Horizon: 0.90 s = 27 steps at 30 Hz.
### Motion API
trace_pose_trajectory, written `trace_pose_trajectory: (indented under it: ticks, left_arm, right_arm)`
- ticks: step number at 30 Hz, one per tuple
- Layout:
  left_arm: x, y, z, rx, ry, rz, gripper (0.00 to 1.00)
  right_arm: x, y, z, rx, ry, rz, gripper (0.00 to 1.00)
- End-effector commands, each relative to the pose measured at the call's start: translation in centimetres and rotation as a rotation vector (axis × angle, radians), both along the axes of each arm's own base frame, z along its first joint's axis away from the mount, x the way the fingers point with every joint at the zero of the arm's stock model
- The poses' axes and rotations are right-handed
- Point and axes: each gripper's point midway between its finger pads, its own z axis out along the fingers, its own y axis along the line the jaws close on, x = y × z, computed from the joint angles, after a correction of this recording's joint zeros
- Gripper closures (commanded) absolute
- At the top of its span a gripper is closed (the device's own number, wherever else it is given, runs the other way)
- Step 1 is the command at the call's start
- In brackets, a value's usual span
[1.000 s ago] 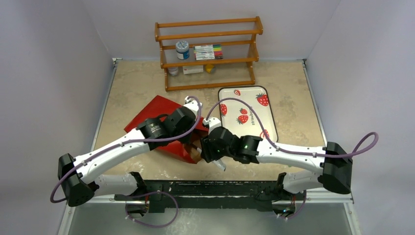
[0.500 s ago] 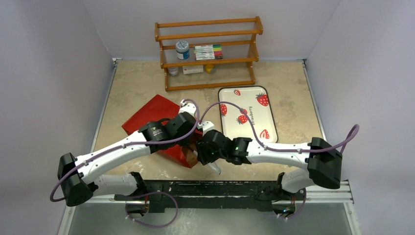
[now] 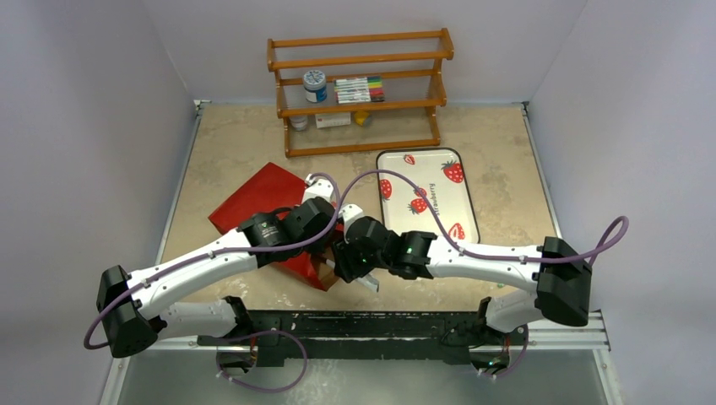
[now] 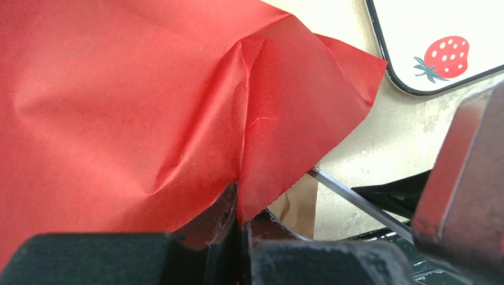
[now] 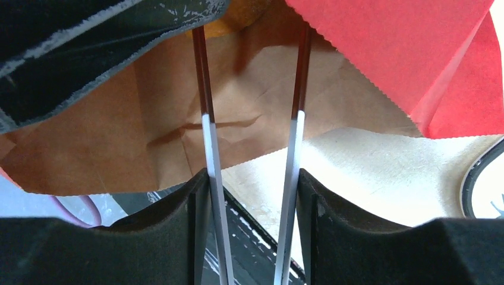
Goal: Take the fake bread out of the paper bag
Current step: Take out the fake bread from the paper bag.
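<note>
The paper bag (image 3: 253, 198) lies on its side at the table's left, glossy red outside (image 4: 119, 107) and brown inside (image 5: 249, 124). My left gripper (image 3: 325, 253) is shut on the upper lip of its mouth (image 4: 243, 219), holding it lifted. My right gripper (image 3: 350, 268) holds a pair of metal tongs (image 5: 208, 142). Their two arms run between its fingers (image 5: 252, 178) into the open bag. Deep inside, by the tong tips, shows an orange-brown patch (image 5: 235, 15) that looks like the fake bread; the rest of it is hidden.
A strawberry-print tray (image 3: 426, 198) lies just right of the bag, its corner in the left wrist view (image 4: 428, 35). A wooden rack (image 3: 359, 93) with a jar and markers stands at the back. The tongs' rear end (image 3: 369, 284) sticks out toward the table's near edge.
The right arm has reached further left, pushing the tongs deeper into the bag's mouth. The left gripper and the bag's mouth have shifted slightly left and toward the near edge.
</note>
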Motion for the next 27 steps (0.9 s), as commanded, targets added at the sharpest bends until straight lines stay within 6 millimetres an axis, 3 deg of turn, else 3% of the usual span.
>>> trace_pose_trajectory:
  ticks: [1, 11, 15, 17, 21, 26, 27]
  left_arm:
    - [0.6, -0.3, 1.1, -0.051, -0.041, 0.034, 1.0]
    - [0.4, -1.3, 1.3, -0.069, -0.044, 0.029, 1.0]
    - [0.4, -1.5, 1.3, -0.07, -0.047, 0.03, 1.0]
    - [0.3, -1.6, 1.2, -0.068, -0.049, 0.03, 1.0]
    - [0.5, -1.5, 1.3, -0.061, -0.062, 0.037, 1.0]
    - [1.4, -0.6, 2.2, -0.036, -0.12, 0.087, 1.0]
    - [1.7, -0.5, 2.5, -0.034, -0.134, 0.101, 1.0]
  right_arm:
    - [-0.2, 1.4, 3.4, 0.083, -0.041, 0.061, 0.47]
    - [0.8, 1.8, 0.8, 0.01, -0.045, 0.038, 0.49]
    - [1.4, 1.9, 1.3, 0.004, -0.071, 0.017, 0.52]
    - [1.8, 1.8, 1.4, -0.007, -0.085, 0.007, 0.63]
    - [2.2, 1.6, 1.3, -0.034, -0.105, 0.003, 0.97]
    - [1.9, 1.3, 1.7, -0.03, -0.105, 0.018, 1.0]
    - [1.7, 1.4, 1.9, -0.021, -0.102, 0.029, 0.94]
